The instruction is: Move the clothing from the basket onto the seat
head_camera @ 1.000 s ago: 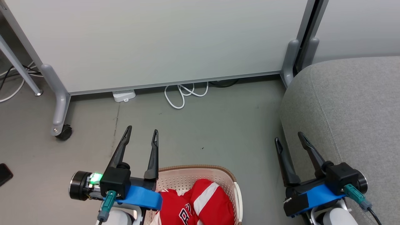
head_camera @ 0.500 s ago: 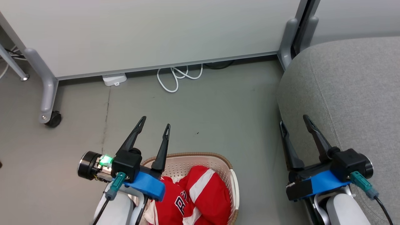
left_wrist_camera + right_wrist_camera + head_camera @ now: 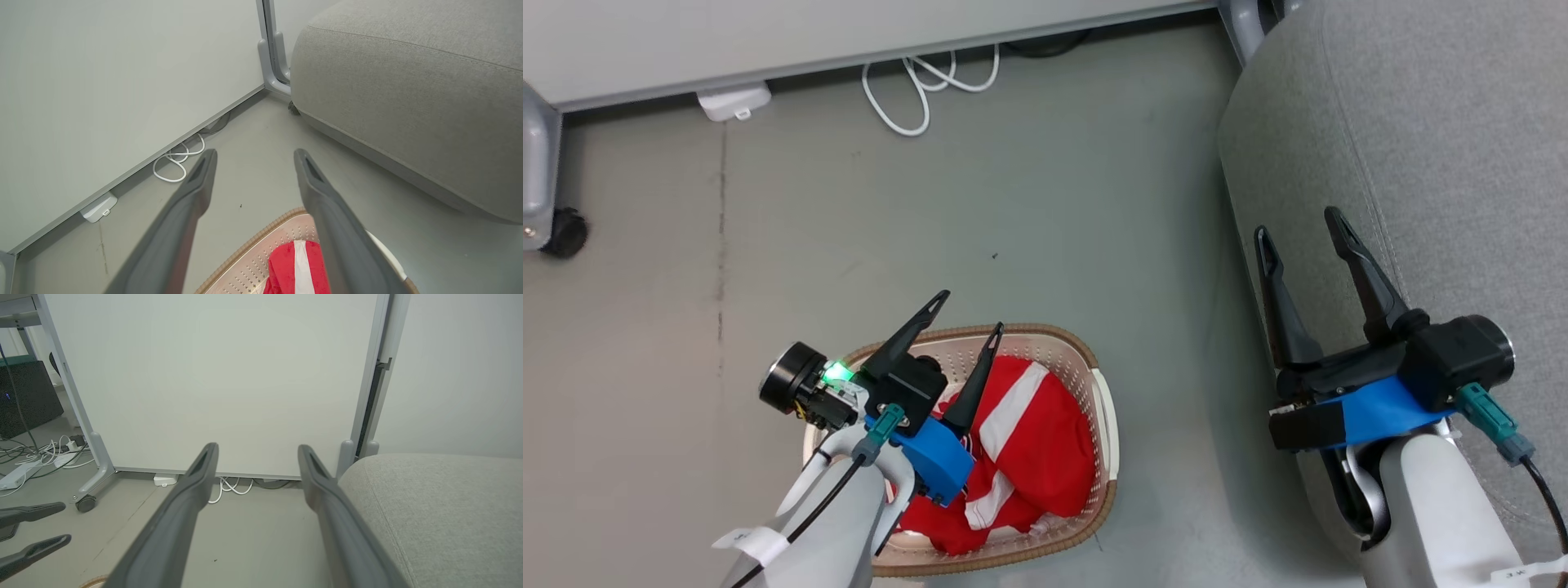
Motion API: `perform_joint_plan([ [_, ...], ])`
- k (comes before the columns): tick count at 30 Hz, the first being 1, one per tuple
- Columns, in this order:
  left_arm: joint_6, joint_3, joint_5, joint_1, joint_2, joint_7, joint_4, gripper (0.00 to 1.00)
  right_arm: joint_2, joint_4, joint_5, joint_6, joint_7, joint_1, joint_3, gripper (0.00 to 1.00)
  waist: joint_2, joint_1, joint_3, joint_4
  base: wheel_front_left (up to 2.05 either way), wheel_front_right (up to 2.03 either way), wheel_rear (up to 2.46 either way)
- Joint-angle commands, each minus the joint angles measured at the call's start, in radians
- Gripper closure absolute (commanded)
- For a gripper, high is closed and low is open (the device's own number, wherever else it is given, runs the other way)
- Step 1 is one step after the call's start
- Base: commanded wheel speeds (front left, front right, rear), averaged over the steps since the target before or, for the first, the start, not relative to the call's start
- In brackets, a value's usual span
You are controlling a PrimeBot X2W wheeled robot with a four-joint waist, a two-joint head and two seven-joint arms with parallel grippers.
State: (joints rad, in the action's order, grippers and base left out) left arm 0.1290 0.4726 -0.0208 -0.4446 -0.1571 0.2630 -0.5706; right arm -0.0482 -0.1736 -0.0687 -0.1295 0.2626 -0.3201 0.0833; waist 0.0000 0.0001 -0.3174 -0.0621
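Above the floor (image 3: 1094,204), we hold wide left fingers (image 3: 980,371) nearest the clothing (image 3: 1037,433), at their five o'clock; right fingers (image 3: 1278,302) wide too.

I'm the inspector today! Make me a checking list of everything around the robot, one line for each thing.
Surface: grey floor, a few dark specks.
Job's things: red clothing bunched inside the basket; grey seat on the robot's right, no clothing on the part seen.
Clutter: small white box at the panel's foot.
Grippers: left gripper open over the basket, holding nothing; right gripper open by the seat's edge, holding nothing.
Cables: white cord looped on the floor.
Surroundings: pale panel on a wheeled leg.
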Motion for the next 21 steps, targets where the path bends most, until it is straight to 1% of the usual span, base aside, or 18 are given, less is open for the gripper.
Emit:
perform_joint_plan([
  [1, 0.001, 0.038, -0.011, -0.041, -0.015, 0.003, -0.034, 0.00, -0.004, 0.010, 0.007, -0.002, 0.003, -0.033, 0.005, 0.00, 0.0000, -0.0001, -0.069, -0.037, 0.00, 0.00, 0.00],
  [8, 0.001, 0.190, -0.039, -0.151, -0.049, 0.003, -0.161, 0.00, -0.003, 0.038, 0.007, -0.002, 0.003, -0.097, 0.025, 0.00, 0.0000, -0.0001, -0.189, -0.076, 0.00, 0.00, 0.00],
  [14, 0.001, 0.338, -0.068, -0.252, -0.073, 0.003, -0.310, 0.00, -0.003, 0.061, 0.008, -0.002, 0.003, -0.142, 0.038, 0.00, 0.0000, -0.0001, -0.288, -0.108, 0.00, 0.00, 0.00],
  [18, 0.001, 0.411, -0.119, -0.311, -0.077, 0.003, -0.392, 0.00, -0.003, 0.080, 0.006, -0.002, 0.003, -0.165, 0.042, 0.00, 0.0000, -0.0001, -0.351, -0.128, 0.00, 0.00, 0.00],
  [19, 0.001, 0.411, -0.119, -0.311, -0.077, 0.003, -0.392, 0.00, -0.003, 0.080, 0.006, -0.002, 0.003, -0.165, 0.042, 0.00, 0.0000, -0.0001, -0.351, -0.128, 0.00, 0.00, 0.00],
  [21, 0.001, 0.447, -0.152, -0.340, -0.078, 0.003, -0.433, 0.00, -0.003, 0.092, 0.003, -0.002, 0.003, -0.175, 0.045, 0.00, 0.0000, -0.0001, -0.383, -0.137, 0.00, 0.00, 0.00],
])
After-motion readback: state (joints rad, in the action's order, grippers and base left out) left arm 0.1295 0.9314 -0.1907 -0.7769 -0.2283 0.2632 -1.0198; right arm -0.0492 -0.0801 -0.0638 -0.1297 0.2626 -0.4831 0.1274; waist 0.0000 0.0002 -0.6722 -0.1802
